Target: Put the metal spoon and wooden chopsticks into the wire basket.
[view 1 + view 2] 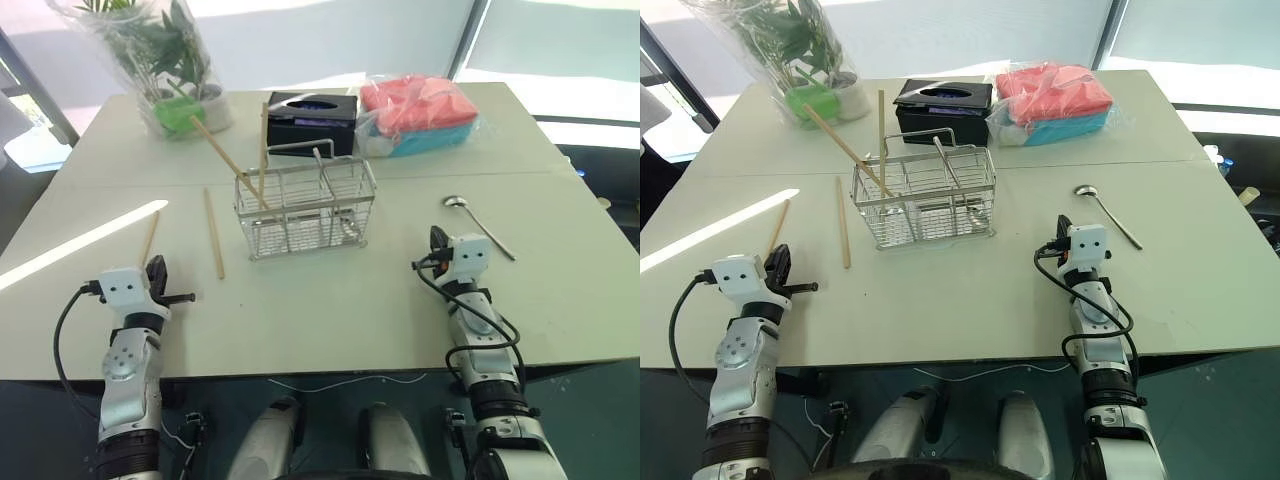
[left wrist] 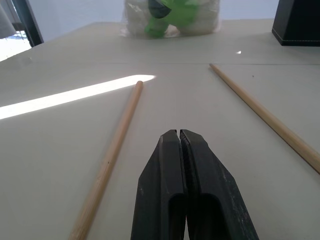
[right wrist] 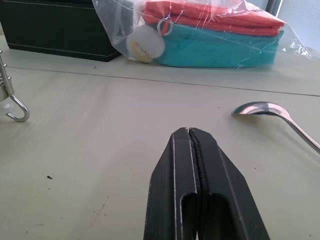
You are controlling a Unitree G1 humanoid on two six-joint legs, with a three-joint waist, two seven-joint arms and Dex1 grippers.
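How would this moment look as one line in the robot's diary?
pincers: left shut, right shut, both empty | basket: two chopsticks | table: two chopsticks, spoon

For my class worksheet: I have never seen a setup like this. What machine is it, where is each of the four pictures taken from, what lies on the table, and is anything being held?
This is a humanoid robot with two arms, each ending in a gripper of two black fingers. Two pictures come from a stereo camera on its head, looking down over the arms. The other two come from cameras on the wrists, looking along each gripper's fingers.

On the table stands a wire basket with two wooden chopsticks leaning in it. Two more chopsticks lie flat to its left, and a metal spoon lies to its right. Behind are a black tissue box, a wrapped plant and bagged cloths.

The left gripper and right gripper are both shut and hold nothing.
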